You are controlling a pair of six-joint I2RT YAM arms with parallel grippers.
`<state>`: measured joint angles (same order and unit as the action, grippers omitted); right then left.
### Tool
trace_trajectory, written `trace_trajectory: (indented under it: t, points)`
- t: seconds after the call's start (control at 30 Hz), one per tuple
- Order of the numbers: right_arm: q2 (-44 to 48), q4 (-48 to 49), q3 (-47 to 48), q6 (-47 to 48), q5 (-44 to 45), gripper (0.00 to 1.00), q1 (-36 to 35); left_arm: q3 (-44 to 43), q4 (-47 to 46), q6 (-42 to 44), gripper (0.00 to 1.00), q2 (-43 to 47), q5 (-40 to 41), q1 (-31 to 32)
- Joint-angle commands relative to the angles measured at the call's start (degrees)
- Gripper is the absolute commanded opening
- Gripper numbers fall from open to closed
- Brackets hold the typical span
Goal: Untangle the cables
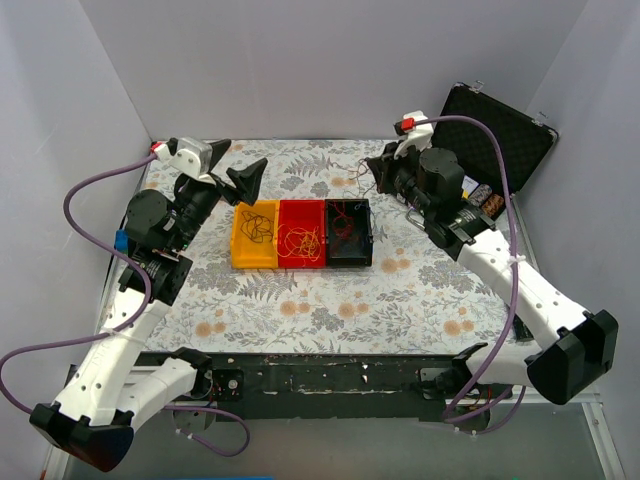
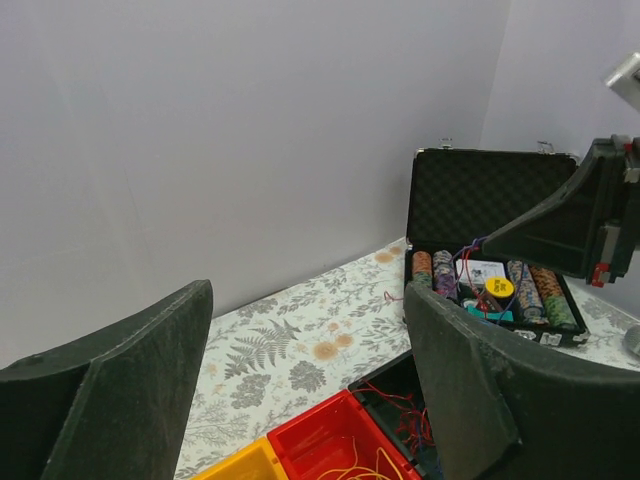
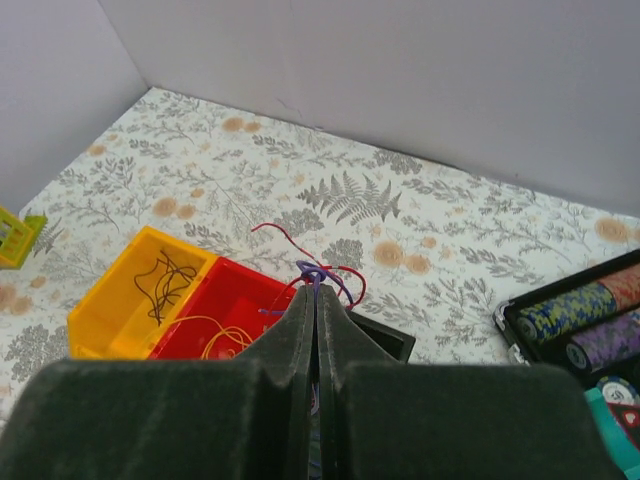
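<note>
R end effector (image 3: pixel 316 292) pinching cables (image 3: pixel 312 270), lower ends hidden

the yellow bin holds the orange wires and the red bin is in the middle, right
No: the yellow bin holds dark wires, not orange, as the right wrist view shows. The red bin is in the middle.
</note>
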<state>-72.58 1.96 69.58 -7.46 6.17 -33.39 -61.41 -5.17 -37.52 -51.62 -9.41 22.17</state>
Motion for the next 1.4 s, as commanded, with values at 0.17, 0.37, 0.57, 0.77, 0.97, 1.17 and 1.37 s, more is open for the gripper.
trace_trajectory:
  t: [0.17, 0.37, 0.57, 0.77, 0.97, 1.17, 1.37]
  points:
    - [-7.65, -1.86, -1.38, -7.21, -0.11, 0.01, 0.08, -0.55, 0.86, -0.63, 0.6, 0.29, -2.63, -0.29]
    - [-14.42, -8.54, -1.91, -8.62, 5.77, 0.01, -2.99, -1.17, 1.74, 0.25, 0.54, -0.33, -2.81, -0.29]
    - [-23.57, -19.0, 5.73, -11.43, 8.76, 0.12, -4.76, -1.61, 2.27, 0.34, 0.62, -1.38, -3.24, -0.29]
    - [-24.11, -21.99, 10.3, -11.78, 11.66, 0.6, -5.37, -2.66, 7.25, 1.57, 0.87, -4.62, -3.6, -0.29]
    - [-20.25, -25.77, 12.07, -10.91, 12.11, 0.86, -5.11, -7.23, 21.4, 2.54, 0.98, -13.94, -4.65, -0.29]
    - [-16.2, -30.51, 10.14, -9.76, 4.03, 0.88, -4.85, -10.4, 29.68, -1.59, 0.98, -20.54, -2.28, -0.29]
    - [-6.02, -30.43, 0.75, -11.78, 3.93, 0.89, -4.23, -13.37, 33.81, -6.94, 0.98, -23.78, 5.34, -0.29]
